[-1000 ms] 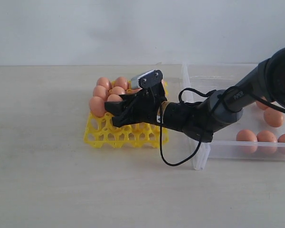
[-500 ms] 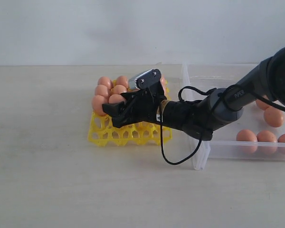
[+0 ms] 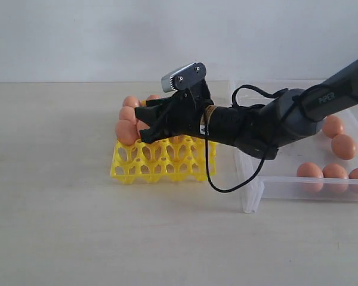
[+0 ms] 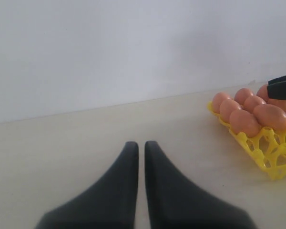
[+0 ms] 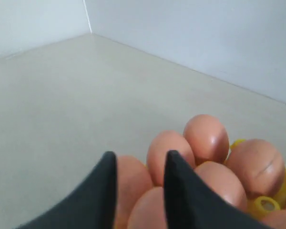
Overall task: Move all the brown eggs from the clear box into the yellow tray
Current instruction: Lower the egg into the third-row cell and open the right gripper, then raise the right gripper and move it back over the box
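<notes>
The yellow tray lies left of the clear box and carries several brown eggs along its far and left cups. More brown eggs rest at the right end of the box. My right gripper reaches across and hovers just above the tray's eggs. In the right wrist view its jaws stand apart with nothing gripped, and the eggs lie below them. My left gripper is shut over bare table, with the tray and its eggs off to one side.
The near cups of the tray are unfilled. A black cable loops down from the right arm in front of the box's left wall. A pale wall runs along the table's far edge.
My right gripper has lifted off the tray's eggs and its arm has risen. The tray has slid slightly to the right. The left gripper has stayed put.
</notes>
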